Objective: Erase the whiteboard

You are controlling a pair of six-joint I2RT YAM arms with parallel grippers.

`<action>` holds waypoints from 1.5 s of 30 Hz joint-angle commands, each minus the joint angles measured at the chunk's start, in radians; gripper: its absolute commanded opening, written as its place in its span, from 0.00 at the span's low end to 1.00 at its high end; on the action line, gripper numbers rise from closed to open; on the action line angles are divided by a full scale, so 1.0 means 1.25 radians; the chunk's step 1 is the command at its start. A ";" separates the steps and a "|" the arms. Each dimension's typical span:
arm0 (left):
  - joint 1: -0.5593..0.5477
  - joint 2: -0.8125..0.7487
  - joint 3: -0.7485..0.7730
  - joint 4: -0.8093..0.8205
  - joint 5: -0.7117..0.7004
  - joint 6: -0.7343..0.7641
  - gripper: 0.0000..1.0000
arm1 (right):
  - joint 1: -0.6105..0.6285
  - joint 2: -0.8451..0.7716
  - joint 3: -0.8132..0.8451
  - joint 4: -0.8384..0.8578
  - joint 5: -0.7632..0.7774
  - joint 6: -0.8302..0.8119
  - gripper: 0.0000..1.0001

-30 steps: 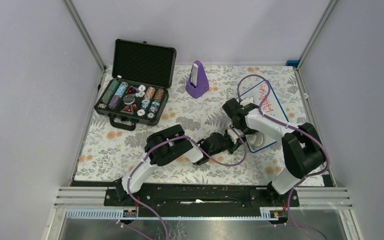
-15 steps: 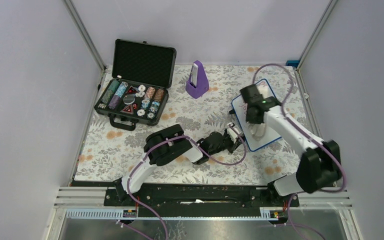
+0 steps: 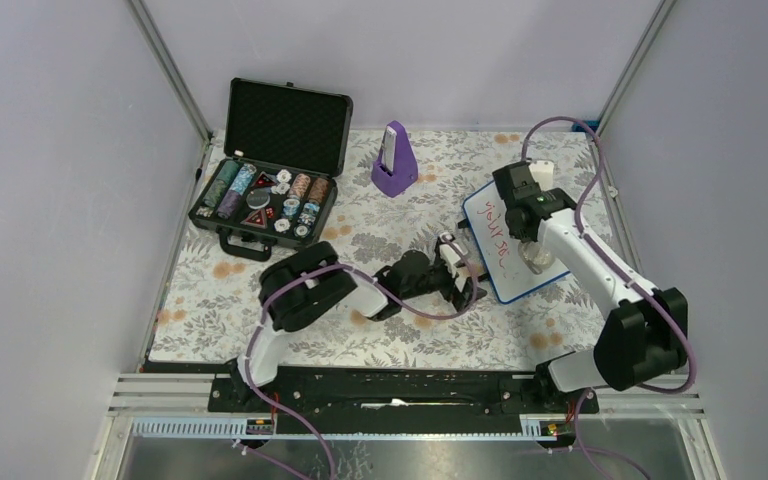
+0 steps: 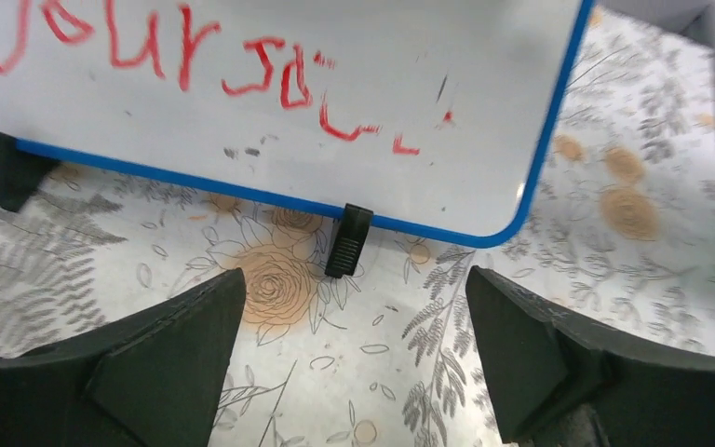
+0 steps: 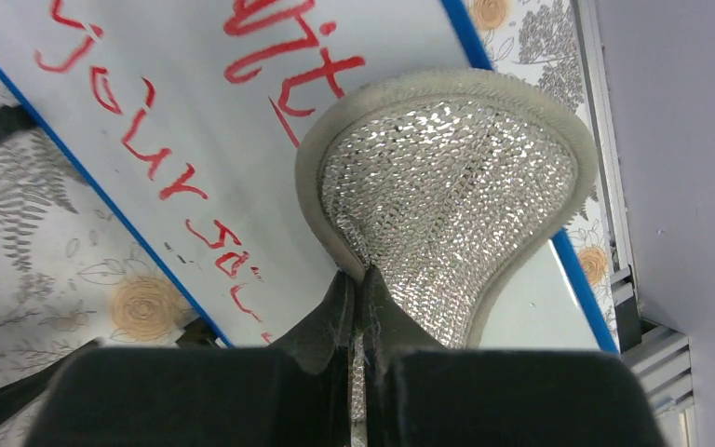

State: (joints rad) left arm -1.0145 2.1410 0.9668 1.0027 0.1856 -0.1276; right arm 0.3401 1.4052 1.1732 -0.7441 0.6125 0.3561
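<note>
The whiteboard [image 3: 492, 238], white with a blue rim and red handwriting, lies at an angle on the right of the floral table. My right gripper [image 3: 529, 246] is over the board, shut on a pale silvery cloth pad [image 5: 447, 186] that is held up above the white surface [image 5: 177, 112] beside the red letters. In the right wrist view the gripper [image 5: 358, 291] pinches the pad's lower edge. My left gripper [image 3: 457, 264] stands open just off the board's near-left edge. In its wrist view the gripper [image 4: 349, 312] holds nothing, with only tablecloth between its fingers [image 4: 177, 345], and the whiteboard [image 4: 335, 102] lies just ahead.
An open black case [image 3: 265, 200] of poker chips stands at the back left. A purple metronome [image 3: 394, 160] stands at the back middle. Small black clips [image 4: 347, 240] stick out from under the board's rim. The enclosure's wall and metal rail [image 3: 610, 190] run close along the board's right side.
My left gripper has opened and risen a little, staying close to the board's edge. The right gripper has carried the pad across the board toward its right side.
</note>
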 commanded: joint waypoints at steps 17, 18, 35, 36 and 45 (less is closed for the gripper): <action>0.306 -0.410 -0.367 0.282 -0.046 -0.146 0.99 | 0.161 0.267 -0.143 0.192 -0.247 0.093 0.00; 0.313 -0.420 -0.378 0.289 -0.071 -0.147 0.99 | 0.161 0.262 -0.130 0.182 -0.245 0.088 0.00; 0.326 -0.490 -0.426 0.250 -0.232 -0.114 0.99 | 0.030 0.099 0.042 -0.020 0.185 -0.016 0.00; 0.326 -0.491 -0.426 0.249 -0.231 -0.112 0.99 | 0.031 0.115 0.033 -0.011 0.169 -0.014 0.00; 0.326 -0.490 -0.423 0.237 -0.238 -0.104 0.99 | 0.150 0.323 0.008 0.025 0.088 0.078 0.00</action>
State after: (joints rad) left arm -0.6128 1.5337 0.4255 1.2644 -0.0872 -0.2665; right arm 0.4442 1.6859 1.2106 -0.7223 0.8326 0.3580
